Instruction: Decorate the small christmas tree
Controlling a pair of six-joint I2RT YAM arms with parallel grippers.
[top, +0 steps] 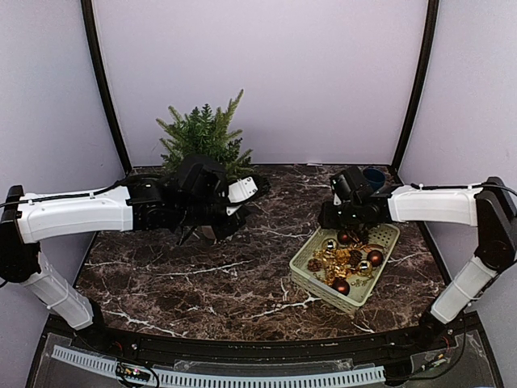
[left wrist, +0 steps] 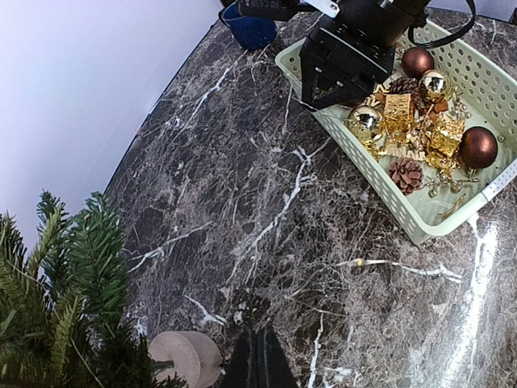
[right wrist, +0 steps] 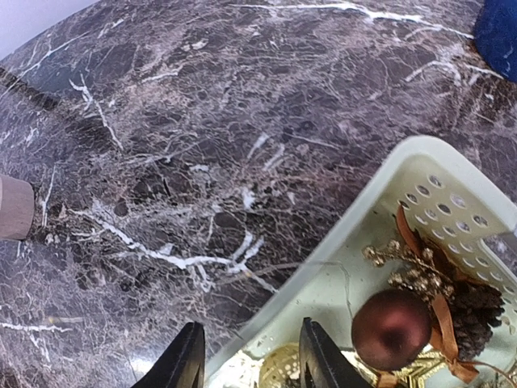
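Note:
The small christmas tree (top: 203, 137) stands at the back left; its green branches (left wrist: 65, 299) and beige pot (left wrist: 187, 357) show in the left wrist view. My left gripper (top: 198, 234) is shut and empty, its fingertips (left wrist: 260, 347) just right of the pot above the marble. A pale green basket (top: 380, 279) at the right holds brown balls (left wrist: 478, 147), gold balls (left wrist: 365, 123), gold gift boxes and pinecones (left wrist: 405, 174). My right gripper (top: 335, 218) is open, its jaws astride the basket's left rim (right wrist: 323, 267), above a gold ball (right wrist: 283, 373) and beside a brown ball (right wrist: 391, 327).
A dark blue cup (top: 373, 175) stands at the back right behind the basket, also in the left wrist view (left wrist: 249, 29). A thin white vein with a yellowish spot runs through the marble table (top: 242, 283) near the basket. White walls close in on three sides.

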